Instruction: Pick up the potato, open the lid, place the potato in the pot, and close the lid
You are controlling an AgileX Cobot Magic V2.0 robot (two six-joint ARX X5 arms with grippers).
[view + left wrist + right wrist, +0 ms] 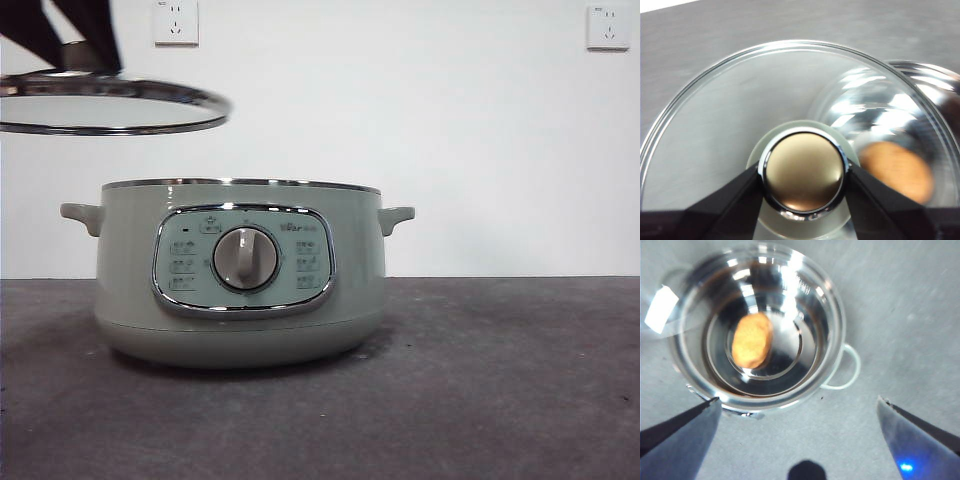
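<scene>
The pale green pot (120, 280) stands on the table with its top uncovered. The orange-brown potato (752, 340) lies in its steel bowl (832, 315); the front view does not show it. My left gripper (85, 60) is shut on the knob (804, 172) of the glass lid (110, 108). It holds the lid level in the air, above and to the left of the pot. Through the lid's glass (740, 115) the left wrist view shows the potato (897, 170) and the pot's rim (935, 85). My right gripper (797, 407) is open and empty, high above the pot.
The grey table (500, 380) runs to a white wall with two sockets (176, 22) (608, 27). The pot's side handles (396, 218) (82, 215) stick out. Bare table lies to the pot's right and in front of it.
</scene>
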